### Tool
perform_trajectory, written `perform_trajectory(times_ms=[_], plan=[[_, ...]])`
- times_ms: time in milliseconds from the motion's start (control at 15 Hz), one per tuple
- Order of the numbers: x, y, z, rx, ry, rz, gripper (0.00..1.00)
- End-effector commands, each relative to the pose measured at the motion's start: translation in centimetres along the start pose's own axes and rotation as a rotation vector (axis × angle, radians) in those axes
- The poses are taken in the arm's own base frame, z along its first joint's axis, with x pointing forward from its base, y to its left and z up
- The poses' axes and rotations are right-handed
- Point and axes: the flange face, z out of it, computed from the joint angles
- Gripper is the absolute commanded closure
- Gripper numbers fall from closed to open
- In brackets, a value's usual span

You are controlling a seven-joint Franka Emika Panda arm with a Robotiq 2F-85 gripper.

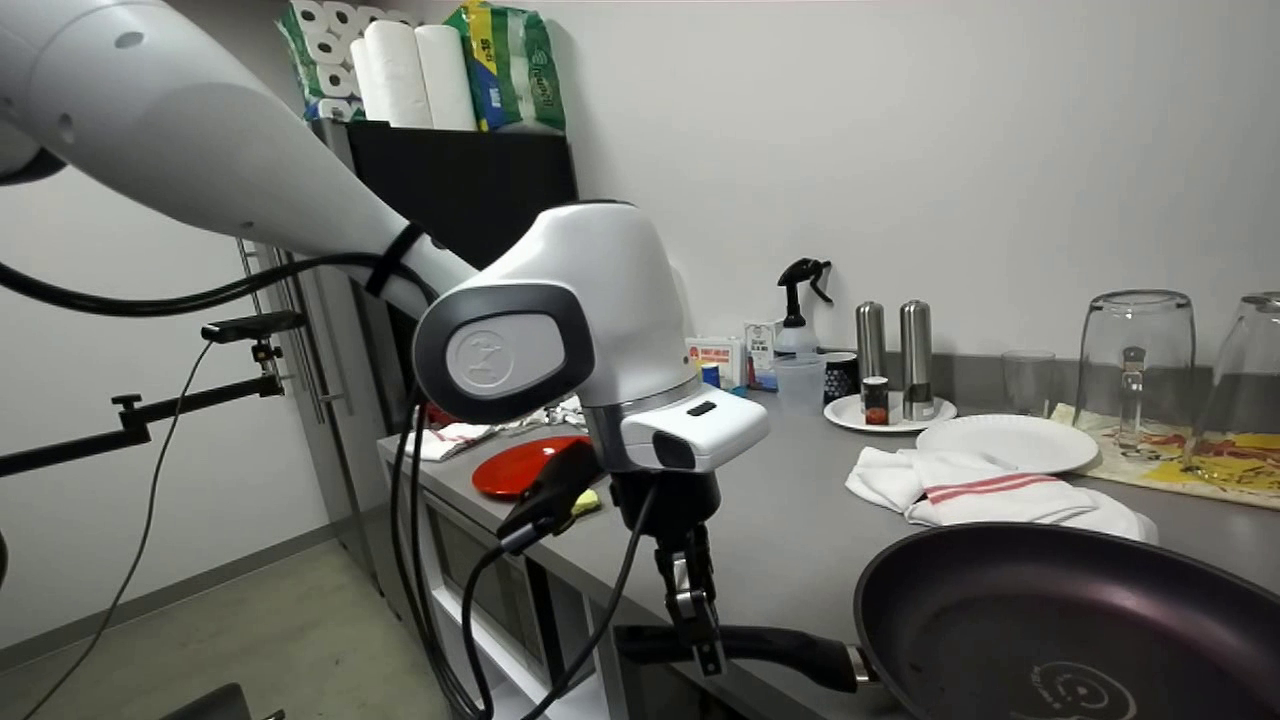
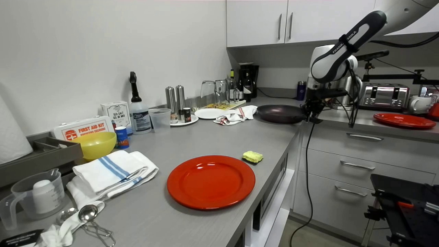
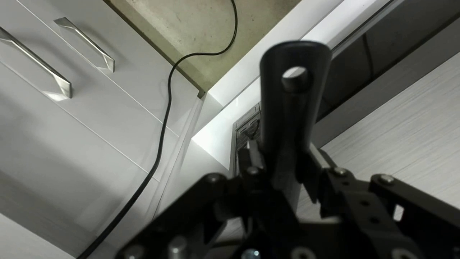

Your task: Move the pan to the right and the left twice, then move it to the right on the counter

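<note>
Pan, black, 1: apparently resting on the counter, handle run out past the front edge, presumably for reach from above. Gripper, 1: fingers clamped about the pan's handle, 1 pad to each side, the holed tip protruding; a hold this far out from the rim likely gives leverage, though the pan may swivel rather than slide. Which pass of the task is in hand cannot be told. Towel, red-striped, 1: just beside the pan and perhaps in the way of a sweep; touching or apart, unclear. Plate, white, 1: past the towel from the pan. Grinders, steel, 2: farther from the pan, upright on a saucer, probably kept there as a set. Sponge, yellow, 1: well apart from the pan, near the front edge. Red plate, 1: farther yet from the pan, seemingly too distant to hinder it.
</note>
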Motion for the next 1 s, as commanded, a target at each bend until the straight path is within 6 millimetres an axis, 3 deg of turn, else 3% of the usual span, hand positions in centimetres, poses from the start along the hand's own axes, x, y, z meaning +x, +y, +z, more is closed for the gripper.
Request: perform_trajectory(times_ms=[0,133,200,267,333,467,533,667,867,933], plan=[[0.83,-0.12,-0.02,-0.016,0.000,0.037,0.91],[0.85,-0.16,-0.04,-0.014,0.001,0.043,0.90],[0.87,-0.18,-0.07,-0.014,0.000,0.046,0.72],[0.89,-0.21,-0.09,-0.013,0.000,0.048,0.45],[0.17,-0.10,0.02,-0.001,0.000,0.016,0.69],[0.29,-0.05,0.04,-0.002,0.001,0.028,0.56],[0.34,-0.04,0.00,-0.003,0.002,0.029,0.24],[0.34,-0.04,-0.02,-0.004,0.002,0.030,0.19],[0.33,-0.08,-0.39,0.001,0.008,0.028,0.02],[0.31,-0.12,-0.65,0.005,0.011,0.028,0.00]])
